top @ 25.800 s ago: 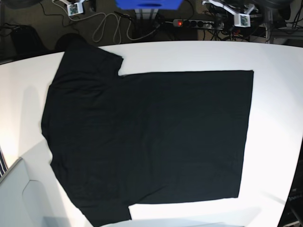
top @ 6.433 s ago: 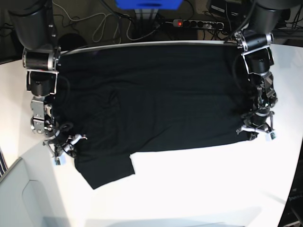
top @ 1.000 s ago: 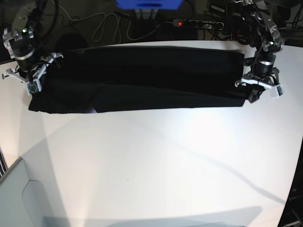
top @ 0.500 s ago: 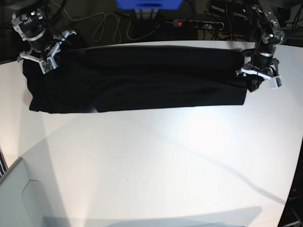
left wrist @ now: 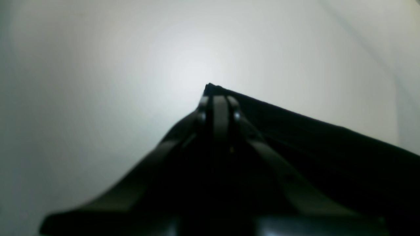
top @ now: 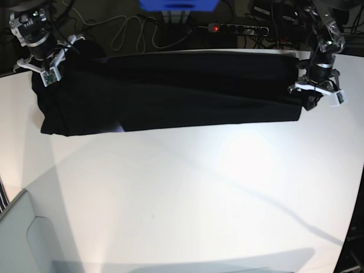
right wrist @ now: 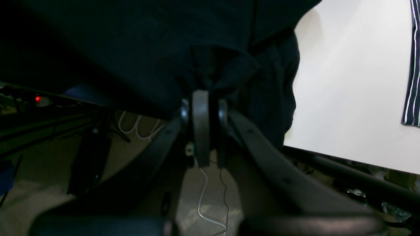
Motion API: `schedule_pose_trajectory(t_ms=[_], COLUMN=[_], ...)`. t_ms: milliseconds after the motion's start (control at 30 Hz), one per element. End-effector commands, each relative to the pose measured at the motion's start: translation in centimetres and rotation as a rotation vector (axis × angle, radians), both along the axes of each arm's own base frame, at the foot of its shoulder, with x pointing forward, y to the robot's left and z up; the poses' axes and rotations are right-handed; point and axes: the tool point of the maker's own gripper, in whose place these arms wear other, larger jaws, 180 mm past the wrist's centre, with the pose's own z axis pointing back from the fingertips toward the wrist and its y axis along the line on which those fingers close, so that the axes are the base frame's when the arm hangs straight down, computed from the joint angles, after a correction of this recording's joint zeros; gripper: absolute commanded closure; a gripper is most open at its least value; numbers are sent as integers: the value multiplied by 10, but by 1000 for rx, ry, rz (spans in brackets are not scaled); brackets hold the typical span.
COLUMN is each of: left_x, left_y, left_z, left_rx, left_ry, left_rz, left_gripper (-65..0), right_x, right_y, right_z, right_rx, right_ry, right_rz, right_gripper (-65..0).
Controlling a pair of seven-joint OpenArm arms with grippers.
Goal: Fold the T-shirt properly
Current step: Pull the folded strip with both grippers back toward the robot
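Note:
The black T-shirt (top: 170, 91) is stretched as a long, narrow folded band across the far side of the white table (top: 199, 199). Its plain black side shows, with a small bluish patch at the near edge. My left gripper (top: 314, 98) holds its right end near the table's far right. In the left wrist view the fingers (left wrist: 218, 98) are shut on a corner of black cloth (left wrist: 328, 147) above the table. My right gripper (top: 42, 71) holds the left end at the far left corner. There its fingers (right wrist: 200, 98) are shut on bunched black cloth (right wrist: 131, 49) past the table edge.
Behind the table lie a power strip with a red light (top: 236, 27), looped cables (top: 125, 31) and a blue box (top: 177, 4). A grey panel (top: 23, 239) sits at the near left corner. A striped cloth (right wrist: 412, 65) shows at the right wrist view's edge.
Over the last second my right gripper moved slightly left, while the shirt's left end shifted slightly right. The left gripper and right end shifted slightly right. The shirt was spread flat much earlier.

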Motion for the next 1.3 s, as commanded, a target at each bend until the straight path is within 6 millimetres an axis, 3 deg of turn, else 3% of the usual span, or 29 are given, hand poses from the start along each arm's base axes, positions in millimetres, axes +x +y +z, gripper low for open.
schedule_pose_trajectory(t_ms=[0, 300, 433, 567, 800, 867, 1067, 1267], left_x=[4, -3, -12, -18, -24, -23, -27, -29], left_y=[3, 3, 4, 7, 8, 2, -7, -9], left_z=[11, 5, -10, -23, -30, -30, -35, -33], left_rx=[18, 19, -7, -27, -35, -37, -55, -112], left_ry=[-37, -14, 22, 55, 75, 78, 92, 69], left_rz=[-6, -4, 13, 31, 37, 22, 5, 20], left_gripper=[0, 0, 0, 0, 0, -53, -284, -323], right_x=[2, 20, 25, 23, 19, 21, 23, 18], right_y=[2, 4, 4, 0, -2, -2, -17, -41], right_z=[6, 12, 10, -4, -14, -13, -6, 2], right_rx=[-7, 2, 9, 34, 51, 51, 26, -6], right_ry=[-15, -63, -71, -40, -16, -24, -48, -67], right_rz=[35, 32, 26, 5, -5, -6, -51, -138], right_gripper=[-1, -6, -13, -118, -383, -423, -417, -415])
